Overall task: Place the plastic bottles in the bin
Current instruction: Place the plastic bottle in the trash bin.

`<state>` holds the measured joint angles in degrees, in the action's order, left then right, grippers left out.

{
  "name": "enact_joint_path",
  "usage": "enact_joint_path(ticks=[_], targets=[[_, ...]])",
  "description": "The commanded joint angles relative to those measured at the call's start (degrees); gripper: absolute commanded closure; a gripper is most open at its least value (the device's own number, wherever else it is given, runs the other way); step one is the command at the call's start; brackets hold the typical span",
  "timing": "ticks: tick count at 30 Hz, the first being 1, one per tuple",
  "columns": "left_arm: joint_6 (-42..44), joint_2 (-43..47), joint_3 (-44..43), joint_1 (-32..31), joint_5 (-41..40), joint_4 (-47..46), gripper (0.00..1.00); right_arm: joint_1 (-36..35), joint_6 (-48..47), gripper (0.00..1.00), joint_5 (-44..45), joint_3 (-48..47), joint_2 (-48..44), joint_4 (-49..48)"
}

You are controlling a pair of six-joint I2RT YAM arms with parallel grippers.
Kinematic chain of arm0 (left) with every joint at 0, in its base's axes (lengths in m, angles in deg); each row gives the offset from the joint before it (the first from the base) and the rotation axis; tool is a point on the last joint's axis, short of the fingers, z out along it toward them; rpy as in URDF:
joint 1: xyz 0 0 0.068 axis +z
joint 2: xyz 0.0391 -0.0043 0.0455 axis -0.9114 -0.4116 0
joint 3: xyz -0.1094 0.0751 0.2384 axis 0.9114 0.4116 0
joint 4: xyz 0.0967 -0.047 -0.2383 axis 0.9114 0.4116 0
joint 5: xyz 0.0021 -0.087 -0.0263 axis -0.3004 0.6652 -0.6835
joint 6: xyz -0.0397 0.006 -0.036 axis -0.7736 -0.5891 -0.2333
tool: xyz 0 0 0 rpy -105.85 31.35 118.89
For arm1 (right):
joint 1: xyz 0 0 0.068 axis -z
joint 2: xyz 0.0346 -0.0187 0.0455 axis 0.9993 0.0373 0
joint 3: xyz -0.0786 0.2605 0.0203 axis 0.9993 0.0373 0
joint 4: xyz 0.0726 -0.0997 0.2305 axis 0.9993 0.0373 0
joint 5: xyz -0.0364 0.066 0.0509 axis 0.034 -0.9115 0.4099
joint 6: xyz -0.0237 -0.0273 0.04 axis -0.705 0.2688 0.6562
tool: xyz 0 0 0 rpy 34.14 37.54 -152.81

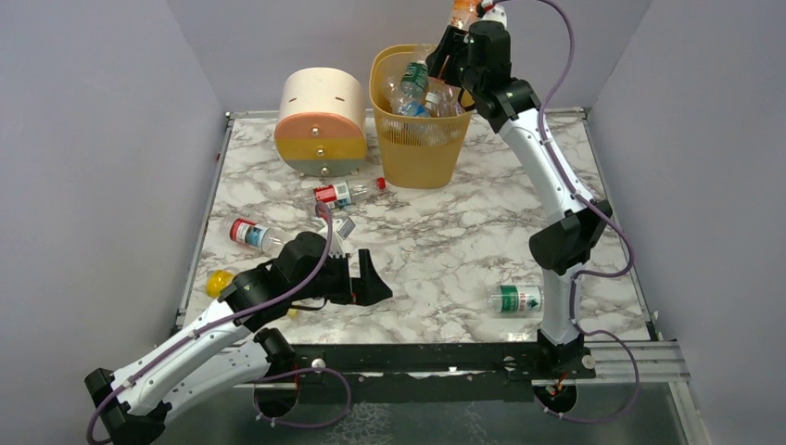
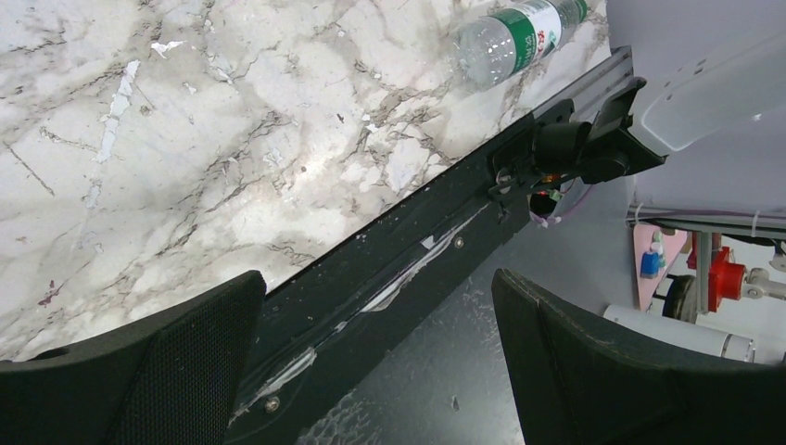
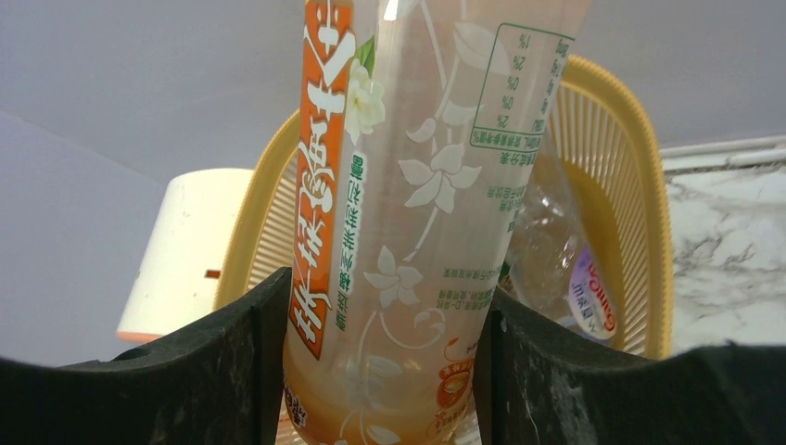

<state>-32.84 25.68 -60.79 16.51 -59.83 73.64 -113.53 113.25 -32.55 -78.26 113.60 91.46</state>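
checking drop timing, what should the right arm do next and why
Probably open the right gripper to release the orange-labelled bottle. The bottle is clamped in its jaws, and the yellow bin shows its open mouth just beyond, with other bottles inside.

Surface [image 1: 445,250]: white marble pattern with grey veins, thin metal strips along its left and right edges
Drawer unit [image 1: 321,120]: round, standing at the far edge toward the far-left corner; cream band on top, orange in the middle, green below, small knobs down the front
Rail [image 1: 426,357]: black, running along the near edge of the surface
Walls [image 1: 93,139]: plain grey-lilac, on the left, far and right sides
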Motion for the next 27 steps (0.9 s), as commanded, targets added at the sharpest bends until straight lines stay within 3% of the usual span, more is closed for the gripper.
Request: enact_joint_path(ticks=[1,15,21,27], targets=[[0.65,-0.69,-0.24,0.13,1.04,-1.8,0.01,-0.26,-5.68,0.64,4.56,-2.8,0.75,-6.3],[0.71,-2.52,0.47,0.12,1.54,-4.02,0.01,-1.43,-11.23,0.63,5.35,-0.54,2.73,-8.38],[0.28,-2.09,0.72,0.14,1.54,-4.0,0.01,-2.8,-11.57,0.48,5.79,0.03,2.86,-6.76],[-0.23,-1.45,0.81,0.11,1.65,-4.01,0.01,-3.12,-11.38,0.4,6.63,3.55,1.02,-6.44]])
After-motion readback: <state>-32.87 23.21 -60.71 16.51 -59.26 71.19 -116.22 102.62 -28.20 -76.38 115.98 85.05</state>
